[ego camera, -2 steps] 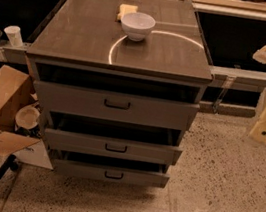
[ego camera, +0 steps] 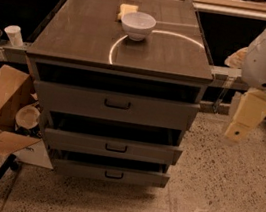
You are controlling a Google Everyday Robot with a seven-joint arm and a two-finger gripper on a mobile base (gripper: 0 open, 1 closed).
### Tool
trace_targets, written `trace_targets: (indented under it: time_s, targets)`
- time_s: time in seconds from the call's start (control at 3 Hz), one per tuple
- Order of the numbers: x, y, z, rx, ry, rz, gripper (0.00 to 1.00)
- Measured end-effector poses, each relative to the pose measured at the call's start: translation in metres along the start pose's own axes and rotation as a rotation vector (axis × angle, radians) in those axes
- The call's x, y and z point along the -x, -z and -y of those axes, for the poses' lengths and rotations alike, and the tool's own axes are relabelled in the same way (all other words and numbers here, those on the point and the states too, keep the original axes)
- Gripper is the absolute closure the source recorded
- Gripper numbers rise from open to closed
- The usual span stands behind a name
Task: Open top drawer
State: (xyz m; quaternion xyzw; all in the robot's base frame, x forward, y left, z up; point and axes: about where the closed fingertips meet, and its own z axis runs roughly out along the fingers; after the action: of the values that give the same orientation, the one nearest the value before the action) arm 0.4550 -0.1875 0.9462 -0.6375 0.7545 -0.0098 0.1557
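Speckled flooring surrounded the grey cabinet, where the top drawer point(ego camera: 73, 99) sat under the surface point(ego camera: 73, 37), its bar handle point(ego camera: 117, 104) untouched, and the end effector point(ego camera: 245, 119) hung well to the right, its opening impossible to tell, so reach, grasp and pull seemed not yet done.

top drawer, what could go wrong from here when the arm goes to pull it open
1. The gripper hangs to the right of the cabinet, away from the top drawer. Its small black handle could be easy to miss or slip off.
2. A hard tug might jolt the cabinet and shift the white bowl sitting on top.
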Motion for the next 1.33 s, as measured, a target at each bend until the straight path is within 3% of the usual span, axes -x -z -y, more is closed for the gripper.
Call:
trace_targets:
  time_s: [0.33, 0.67, 1.0, 1.33]
  targets:
    - [0.038, -0.077, -0.003, 0.098, 0.122, 0.028, 0.0]
    - [0.025, -0.173, -0.005, 0.186, 0.17, 0.015, 0.0]
    - [0.007, -0.262, -0.008, 0.273, 0.168, 0.003, 0.0]
    - [0.003, -0.279, -0.012, 0.305, 0.161, 0.008, 0.0]
